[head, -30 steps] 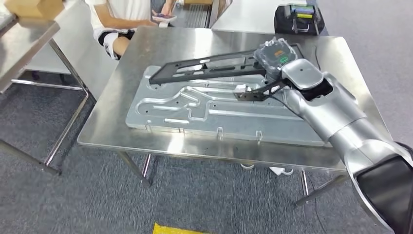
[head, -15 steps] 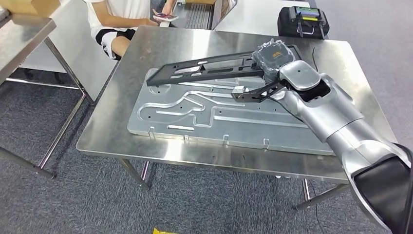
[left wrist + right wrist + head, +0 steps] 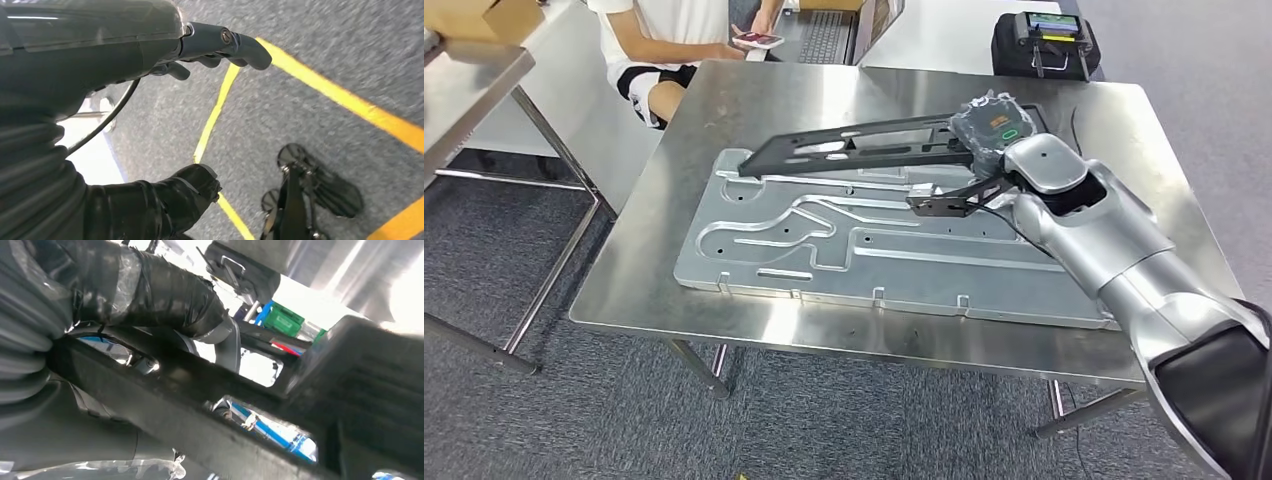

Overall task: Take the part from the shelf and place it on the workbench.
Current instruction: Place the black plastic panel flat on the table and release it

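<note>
The part (image 3: 854,143) is a long black plastic frame. My right hand (image 3: 989,120) grips its right end and holds it tilted over the steel workbench (image 3: 1114,110), above a large grooved aluminium plate (image 3: 894,255). The part's left end hangs near the plate's far left corner. In the right wrist view the black frame (image 3: 225,395) crosses close under my taped thumb (image 3: 165,290). My left hand (image 3: 200,115) hangs over the grey floor, fingers apart and holding nothing.
A person (image 3: 674,40) sits at the workbench's far left corner holding a phone. A black case (image 3: 1044,40) stands beyond the far edge. A second steel table (image 3: 474,90) with a cardboard box stands to the left. Yellow floor lines (image 3: 330,90) run below my left hand.
The whole view has shifted a little. My right hand still holds the black part over the plate, in about the same place relative to it.
</note>
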`<act>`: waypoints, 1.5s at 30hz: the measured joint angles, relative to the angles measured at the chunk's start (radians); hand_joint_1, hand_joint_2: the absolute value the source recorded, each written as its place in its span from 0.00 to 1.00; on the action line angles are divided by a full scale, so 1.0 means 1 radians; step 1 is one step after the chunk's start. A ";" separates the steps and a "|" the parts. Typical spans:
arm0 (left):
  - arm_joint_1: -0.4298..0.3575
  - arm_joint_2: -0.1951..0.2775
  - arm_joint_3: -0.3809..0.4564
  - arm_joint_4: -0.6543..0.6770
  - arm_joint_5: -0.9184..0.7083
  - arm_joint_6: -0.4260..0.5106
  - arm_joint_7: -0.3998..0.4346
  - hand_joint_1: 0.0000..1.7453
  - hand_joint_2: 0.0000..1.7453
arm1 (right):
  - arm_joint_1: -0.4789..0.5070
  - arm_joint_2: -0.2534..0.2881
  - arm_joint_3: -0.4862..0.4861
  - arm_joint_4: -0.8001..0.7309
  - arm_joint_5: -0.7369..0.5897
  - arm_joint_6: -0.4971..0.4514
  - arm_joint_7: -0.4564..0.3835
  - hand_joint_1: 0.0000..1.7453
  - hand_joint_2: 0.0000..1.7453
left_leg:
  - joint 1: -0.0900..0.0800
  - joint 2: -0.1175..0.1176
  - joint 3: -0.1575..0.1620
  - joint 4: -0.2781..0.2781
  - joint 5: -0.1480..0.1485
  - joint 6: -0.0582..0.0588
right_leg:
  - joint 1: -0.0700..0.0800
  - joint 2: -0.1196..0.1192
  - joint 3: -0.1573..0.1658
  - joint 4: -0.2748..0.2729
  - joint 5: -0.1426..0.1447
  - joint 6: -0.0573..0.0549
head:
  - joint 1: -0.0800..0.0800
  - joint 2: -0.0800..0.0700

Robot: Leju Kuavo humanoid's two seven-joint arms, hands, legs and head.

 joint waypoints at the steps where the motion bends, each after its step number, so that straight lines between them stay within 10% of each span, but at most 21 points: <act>1: 0.000 0.001 0.000 0.000 0.000 0.000 0.000 0.00 1.00 | 0.000 0.001 0.000 0.001 0.000 0.000 0.000 1.00 1.00 | 0.001 0.001 -0.025 0.050 -0.025 -0.003 | -0.002 -0.001 0.005 -0.003 0.000 -0.004 | 0.000 0.000; 5: 0.003 0.002 0.000 0.000 -0.001 -0.001 -0.004 0.00 1.00 | 0.005 0.002 0.000 0.004 -0.006 -0.002 0.000 1.00 1.00 | 0.005 0.002 -0.127 0.219 -0.062 -0.012 | -0.002 0.000 0.007 0.003 -0.009 -0.009 | -0.001 0.000; 9: 0.004 0.006 0.000 0.000 -0.003 -0.004 -0.019 0.00 1.00 | 0.014 -0.001 0.000 0.004 -0.020 -0.009 -0.002 1.00 1.00 | 0.009 0.001 -0.038 0.011 0.053 -0.011 | -0.001 0.003 0.006 0.024 -0.026 0.006 | -0.001 0.000; 12: 0.004 0.009 0.000 0.001 -0.009 -0.011 -0.037 0.00 1.00 | 0.026 -0.017 -0.001 0.004 -0.031 -0.020 -0.002 1.00 1.00 | 0.005 -0.001 -0.023 -0.023 0.053 0.002 | 0.003 0.003 0.004 0.027 -0.028 0.019 | 0.000 0.000; 16: 0.005 0.013 0.000 0.001 -0.012 -0.019 -0.046 0.00 1.00 | 0.054 -0.041 -0.010 0.003 -0.052 -0.034 -0.011 0.00 0.00 | 0.010 0.000 -0.016 -0.037 0.061 0.024 | -0.002 0.002 -0.029 0.106 -0.083 0.035 | 0.000 0.000; 18: 0.007 0.015 0.000 0.001 -0.015 -0.023 -0.047 0.00 1.00 | 0.071 -0.054 -0.019 0.004 -0.061 -0.043 -0.014 0.00 0.00 | 0.008 0.000 -0.015 -0.037 0.060 0.028 | -0.004 0.001 -0.087 0.230 -0.139 0.040 | 0.001 0.000; 20: 0.010 0.018 0.000 0.001 -0.020 -0.028 -0.046 0.00 0.50 | 0.095 -0.066 -0.026 0.004 -0.069 -0.048 -0.018 0.00 0.00 | 0.005 -0.001 -0.013 -0.037 0.059 0.030 | -0.004 0.001 -0.119 0.287 -0.144 0.039 | 0.001 0.000; 22: 0.010 0.021 0.000 0.001 -0.019 -0.030 -0.047 0.00 0.00 | 0.113 -0.077 -0.034 0.004 -0.074 -0.051 -0.021 0.00 0.00 | 0.001 -0.002 -0.009 -0.037 0.056 0.032 | -0.001 0.001 -0.082 0.203 -0.083 0.028 | 0.001 0.000; 25: 0.010 0.022 0.000 0.001 -0.012 -0.031 -0.048 0.00 0.00 | 0.117 -0.089 -0.053 0.003 -0.081 -0.056 -0.022 0.00 0.00 | -0.005 -0.001 -0.006 -0.037 0.054 0.027 | 0.011 -0.001 -0.003 0.037 -0.021 0.006 | 0.000 0.000; 30: 0.007 0.026 0.000 0.001 -0.011 -0.034 -0.056 0.00 0.00 | 0.119 -0.095 -0.069 0.001 -0.084 -0.058 -0.023 0.00 0.00 | -0.004 0.002 -0.011 -0.019 0.033 0.004 | 0.006 -0.002 0.018 -0.003 -0.010 -0.006 | -0.001 0.000; 35: 0.008 0.029 0.000 0.001 -0.011 -0.043 -0.072 0.00 0.00 | 0.118 -0.092 -0.078 0.001 -0.084 -0.059 -0.021 0.00 0.00 | 0.000 0.002 -0.123 0.224 -0.076 -0.012 | 0.004 -0.005 0.022 -0.007 -0.008 -0.015 | -0.001 0.000; 40: 0.008 0.033 0.000 0.001 -0.010 -0.046 -0.079 0.00 0.00 | 0.112 -0.091 -0.084 0.001 -0.082 -0.058 -0.021 0.00 0.00 | 0.002 0.002 -0.007 -0.011 0.041 -0.006 | 0.006 -0.002 0.017 0.017 -0.022 0.000 | -0.001 0.000; 45: 0.005 0.033 0.000 0.001 0.000 -0.049 -0.082 0.00 0.00 | 0.101 -0.093 -0.087 0.001 -0.070 -0.055 -0.019 0.00 0.00 | 0.000 0.003 0.003 -0.042 0.060 0.025 | 0.006 -0.001 0.009 0.036 -0.040 0.023 | 0.000 0.000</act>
